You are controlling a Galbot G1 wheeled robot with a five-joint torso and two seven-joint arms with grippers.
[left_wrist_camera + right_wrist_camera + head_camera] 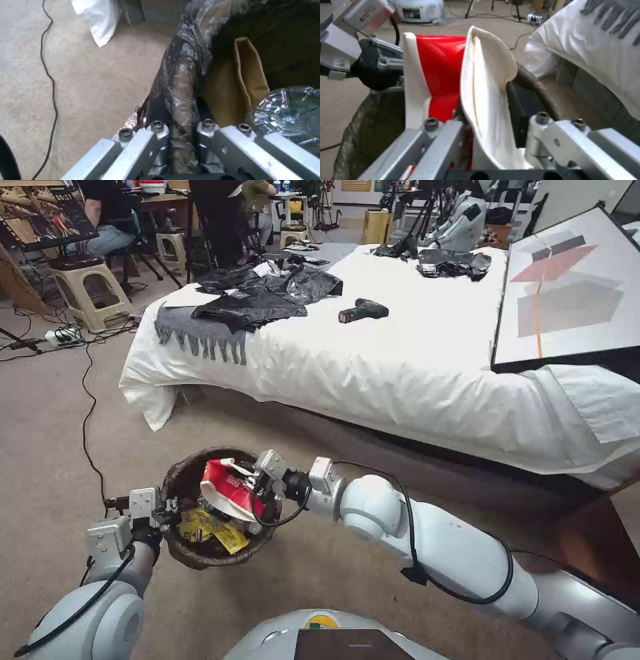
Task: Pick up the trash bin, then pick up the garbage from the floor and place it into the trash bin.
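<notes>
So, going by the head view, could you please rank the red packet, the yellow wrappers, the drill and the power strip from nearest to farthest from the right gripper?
1. Red packet: in the right gripper, over the bin.
2. Yellow wrappers: inside the bin, just below.
3. Drill: up on the bed.
4. Power strip: on the floor, far left.

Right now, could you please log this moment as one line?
left hand: grips bin rim | right hand: red packet over bin, being released
</notes>
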